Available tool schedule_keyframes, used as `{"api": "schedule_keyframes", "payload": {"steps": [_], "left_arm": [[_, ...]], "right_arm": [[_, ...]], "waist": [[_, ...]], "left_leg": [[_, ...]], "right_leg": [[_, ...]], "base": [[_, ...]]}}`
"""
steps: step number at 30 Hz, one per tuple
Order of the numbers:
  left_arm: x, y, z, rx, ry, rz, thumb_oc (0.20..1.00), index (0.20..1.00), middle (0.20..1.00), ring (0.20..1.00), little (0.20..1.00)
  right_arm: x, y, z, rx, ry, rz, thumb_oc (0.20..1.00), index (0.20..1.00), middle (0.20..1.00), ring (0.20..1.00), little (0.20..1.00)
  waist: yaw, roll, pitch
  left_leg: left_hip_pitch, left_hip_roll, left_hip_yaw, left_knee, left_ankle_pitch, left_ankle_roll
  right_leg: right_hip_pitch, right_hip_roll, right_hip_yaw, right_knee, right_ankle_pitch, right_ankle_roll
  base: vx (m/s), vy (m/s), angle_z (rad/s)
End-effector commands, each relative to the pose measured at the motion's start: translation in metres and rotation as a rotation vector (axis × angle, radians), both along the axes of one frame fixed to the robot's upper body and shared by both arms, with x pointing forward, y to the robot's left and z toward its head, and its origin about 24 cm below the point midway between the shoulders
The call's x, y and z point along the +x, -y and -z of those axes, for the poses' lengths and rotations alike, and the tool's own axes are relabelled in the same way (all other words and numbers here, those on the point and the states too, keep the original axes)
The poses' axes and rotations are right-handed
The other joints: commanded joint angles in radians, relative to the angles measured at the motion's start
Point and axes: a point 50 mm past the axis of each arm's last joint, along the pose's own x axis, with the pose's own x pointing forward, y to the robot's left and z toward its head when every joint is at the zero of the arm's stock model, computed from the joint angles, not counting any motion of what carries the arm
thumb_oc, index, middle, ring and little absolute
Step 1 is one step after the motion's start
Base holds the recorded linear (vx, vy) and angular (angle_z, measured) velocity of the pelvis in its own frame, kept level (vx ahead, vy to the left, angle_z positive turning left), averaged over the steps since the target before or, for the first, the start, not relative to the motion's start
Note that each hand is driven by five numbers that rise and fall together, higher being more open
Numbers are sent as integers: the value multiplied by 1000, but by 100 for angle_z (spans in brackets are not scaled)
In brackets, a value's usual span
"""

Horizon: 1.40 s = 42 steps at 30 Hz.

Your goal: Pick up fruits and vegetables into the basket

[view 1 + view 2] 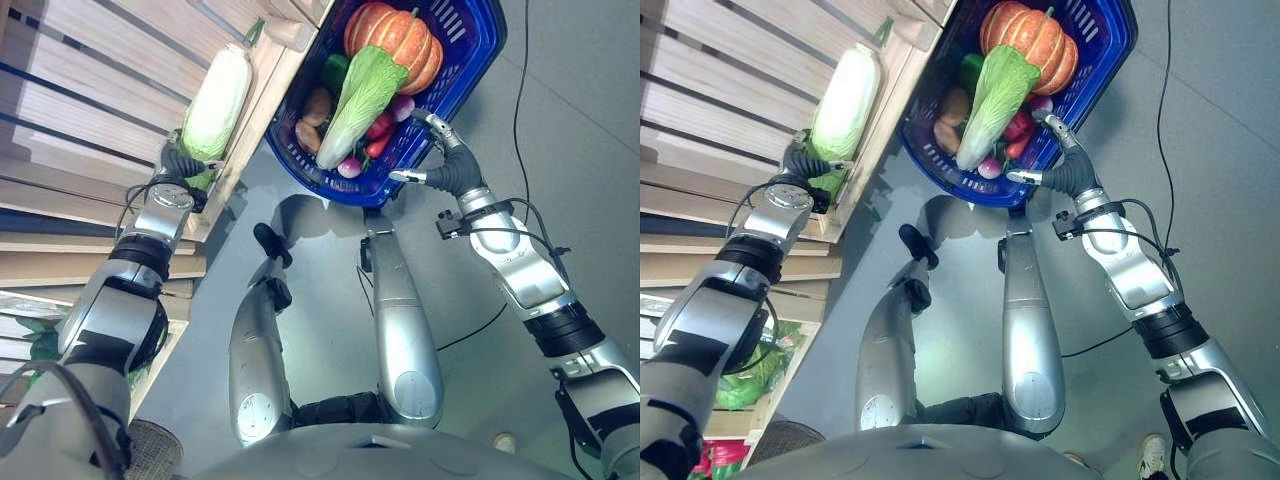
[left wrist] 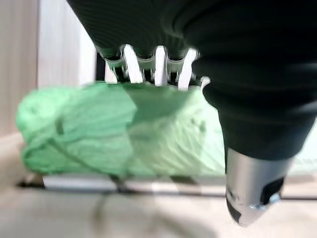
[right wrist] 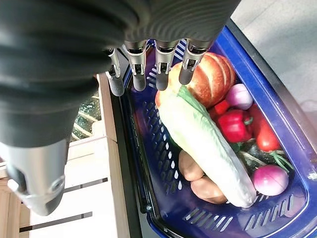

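Observation:
A pale green napa cabbage (image 1: 218,100) lies on the edge of the wooden shelf (image 1: 90,110) to my left. My left hand (image 1: 180,165) is at its leafy lower end. In the left wrist view its fingers (image 2: 143,69) reach over that cabbage (image 2: 124,129) and their tips are hidden behind it, with the thumb (image 2: 250,188) in front. The blue basket (image 1: 480,60) is raised above the floor and holds a pumpkin (image 1: 400,35), another napa cabbage (image 3: 203,139), a red pepper (image 3: 235,124), potatoes (image 3: 190,168) and a radish (image 3: 270,179). My right hand (image 1: 440,150) hovers over the basket's near rim, fingers (image 3: 158,64) straight and empty.
The slatted wooden shelf runs along the left, with its edge close to the basket. A lower crate holds leafy greens (image 1: 750,375). Grey floor (image 1: 560,120) lies to the right of the basket. A shoe (image 1: 1152,455) shows at the lower right.

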Motion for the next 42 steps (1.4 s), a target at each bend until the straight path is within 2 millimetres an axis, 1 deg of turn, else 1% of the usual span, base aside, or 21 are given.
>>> {"api": "schedule_keyframes", "payload": {"steps": [1,5,7,9,10,13,17,19,20,23,26,28,30,35,36,38,40,41,42], "left_arm": [[-8,0,16,-23,-42,61,1000,1000,1000,1000,1000],[-10,-5,17,24,-55,25,1000,1000,1000,1000,1000],[-12,-14,16,88,-63,-57,1000,1000,1000,1000,1000],[-14,-22,16,113,-77,-130,1000,1000,1000,1000,1000],[-16,-30,15,136,-76,-196,1000,1000,1000,1000,1000],[-20,-43,15,144,-86,-303,1000,1000,1000,1000,1000],[-25,-53,18,136,-129,-376,1000,1000,1000,1000,1000],[-29,-63,20,185,-175,-439,1000,1000,1000,1000,1000],[-30,-63,19,189,-177,-440,1000,1000,1000,1000,1000],[-34,-73,15,346,-250,-477,1000,1000,1000,1000,1000],[-37,-80,14,495,-358,-455,1000,1000,1000,1000,1000],[-37,-80,16,545,-410,-421,1000,1000,1000,1000,1000],[-36,-75,19,581,-418,-390,1000,1000,1000,1000,1000],[-30,-61,25,568,-445,-319,1000,1000,1000,1000,1000],[-25,-53,27,565,-440,-268,1000,1000,1000,1000,1000],[-22,-49,25,566,-419,-239,1000,1000,1000,1000,1000],[-14,-39,20,553,-363,-187,1000,1000,1000,1000,1000],[-14,-38,19,551,-357,-183,1000,1000,1000,1000,1000],[-8,-30,17,474,-304,-133,1000,1000,1000,1000,1000]], "right_arm": [[-11,-13,0,14,21,-84,1000,1000,1000,1000,1000],[-13,-10,1,7,12,-85,1000,1000,1000,1000,1000],[-14,-10,3,6,8,-86,1000,1000,1000,1000,1000],[-14,-10,4,11,4,-85,1000,1000,1000,1000,1000],[-13,-10,4,17,1,-81,1000,1000,1000,1000,1000],[-12,-12,5,30,-6,-72,1000,1000,1000,1000,1000],[-11,-13,7,43,-13,-64,1000,1000,1000,1000,1000],[-9,-15,7,55,-14,-62,1000,1000,1000,1000,1000],[-9,-15,7,55,-13,-62,1000,1000,1000,1000,1000],[-7,-18,5,70,-7,-59,1000,1000,1000,1000,1000],[-5,-18,3,74,-5,-63,1000,1000,1000,1000,1000],[-4,-19,2,74,-5,-67,1000,1000,1000,1000,1000],[-3,-21,2,74,-2,-71,1000,1000,1000,1000,1000],[-2,-25,1,78,7,-74,1000,1000,1000,1000,1000],[-1,-27,2,81,7,-74,1000,1000,1000,1000,1000],[-1,-28,2,84,7,-75,1000,1000,1000,1000,1000],[0,-30,3,88,5,-78,1000,1000,1000,1000,1000],[0,-30,3,89,5,-79,1000,1000,1000,1000,1000],[0,-32,3,94,5,-83,1000,1000,1000,1000,1000]], "waist": [[-16,-36,-41],[-22,-40,-41],[-25,-45,-41],[-25,-49,-41],[-26,-53,-41],[-25,-60,-41],[-25,-65,-41],[-25,-70,-41],[-25,-70,-41],[-25,-72,-41],[-29,-76,-41],[-29,-77,-41],[-29,-77,-41],[-28,-78,-41],[-28,-79,-41],[-28,-79,-41],[-30,-82,-41],[-30,-82,-41],[-31,-85,-41]], "left_leg": [[-63,8,-7,120,-35,-19],[-63,13,1,123,-37,-16],[-67,16,3,125,-38,-15],[-70,18,3,127,-38,-15],[-74,20,1,131,-38,-16],[-80,23,-3,135,-38,-18],[-83,25,-7,136,-37,-19],[-87,26,-10,137,-36,-20],[-88,26,-10,137,-36,-20],[-92,27,-12,137,-34,-21],[-96,30,-13,139,-34,-24],[-97,30,-14,138,-33,-24],[-96,30,-15,136,-33,-25],[-97,29,-16,136,-36,-25],[-96,28,-17,134,-37,-24],[-95,28,-17,133,-37,-24],[-93,32,-13,134,-37,-23],[-93,32,-13,134,-37,-23],[-91,34,-11,132,-37,-23]], "right_leg": [[53,-6,-26,7,-45,47],[53,-2,-24,9,-46,48],[49,1,-22,12,-47,49],[46,2,-22,13,-47,48],[44,4,-21,15,-47,47],[41,7,-20,18,-50,44],[38,10,-20,22,-51,42],[34,12,-21,23,-49,41],[34,13,-21,23,-49,41],[30,17,-19,25,-48,39],[28,20,-16,23,-45,38],[27,21,-14,21,-42,37],[27,22,-12,20,-42,37],[27,23,-12,22,-44,38],[29,22,-13,19,-43,40],[30,21,-14,18,-42,41],[32,21,-15,19,-41,43],[32,21,-15,18,-41,43],[34,22,-15,16,-40,45]], "base": [[0,0,0],[0,0,0],[1,-7,-2],[-1,-16,-1],[-2,-33,-3],[-2,-43,-2],[0,-37,-3],[-4,-42,-5],[-8,-29,-4],[0,0,0],[0,0,0],[0,0,0],[0,0,-2],[-3,-5,-3],[0,0,0],[0,0,0],[0,0,0],[0,0,0],[0,0,0]]}}
